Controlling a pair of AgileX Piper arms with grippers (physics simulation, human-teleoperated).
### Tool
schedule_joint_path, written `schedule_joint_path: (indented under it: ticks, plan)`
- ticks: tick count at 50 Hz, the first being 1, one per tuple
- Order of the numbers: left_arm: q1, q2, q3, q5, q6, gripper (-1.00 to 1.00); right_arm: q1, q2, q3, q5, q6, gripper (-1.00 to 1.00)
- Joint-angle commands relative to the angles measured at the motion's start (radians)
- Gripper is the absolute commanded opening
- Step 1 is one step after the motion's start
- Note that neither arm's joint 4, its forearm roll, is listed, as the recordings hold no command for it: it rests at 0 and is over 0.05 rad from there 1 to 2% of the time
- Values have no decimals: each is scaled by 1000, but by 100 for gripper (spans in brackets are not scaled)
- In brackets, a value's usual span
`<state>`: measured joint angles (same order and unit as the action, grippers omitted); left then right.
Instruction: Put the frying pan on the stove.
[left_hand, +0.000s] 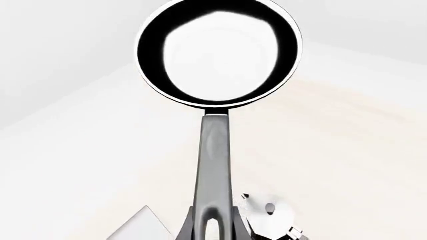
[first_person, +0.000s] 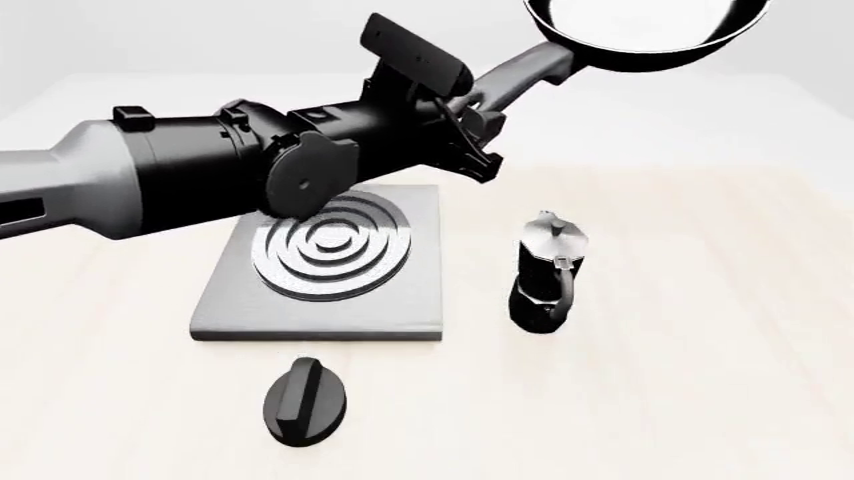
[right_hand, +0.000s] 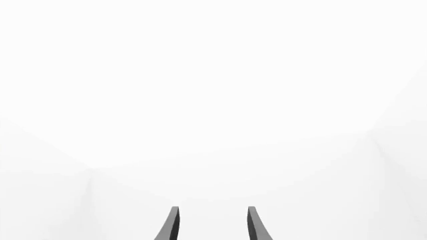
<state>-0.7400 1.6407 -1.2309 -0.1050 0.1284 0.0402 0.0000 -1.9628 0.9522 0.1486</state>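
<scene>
Through my left wrist camera I look straight along the frying pan (left_hand: 219, 52): its long grey handle runs away from my fingers to the round black bowl, held out ahead of me and clear of the table. My finger tips show at the bottom edge of this picture, closed on either side of the looped handle end; a corner of the stove (left_hand: 143, 226) and the top of the moka pot (left_hand: 270, 216) peek in beneath. The front view shows the grip too: my left gripper (first_person: 470, 125) is clamped on the handle, carrying the pan high at the upper right, well above and beyond the stove (first_person: 400, 300), which lies flat with its silver rings under my forearm. I judge I hold it this high to clear the moka pot (first_person: 545, 272) beside the slab; the knob (first_person: 306, 400) lies nearer the camera. My right wrist camera shows only my right gripper (right_hand: 210, 225), fingers parted around nothing, facing blank white.
</scene>
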Motion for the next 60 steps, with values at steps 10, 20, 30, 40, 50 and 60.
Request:
schedule_joint_path:
  ticks: [10,20,30,40,50,60]
  plan:
    - [70,-71,34,-35,1,-100,4,0,8,-4,-6,100]
    - [100,-91,61,-47,-5,-100,9,0,10,-2,-10,100]
    - [137,-122,100,-65,-13,-100,11,0,17,-5,-13,100]
    - [165,-153,150,-79,-19,-100,11,0,22,-8,-14,100]
    - [195,-190,197,-81,-20,-100,12,0,25,-9,-15,100]
    - [216,-220,239,-86,-23,-100,13,0,39,-18,-17,100]
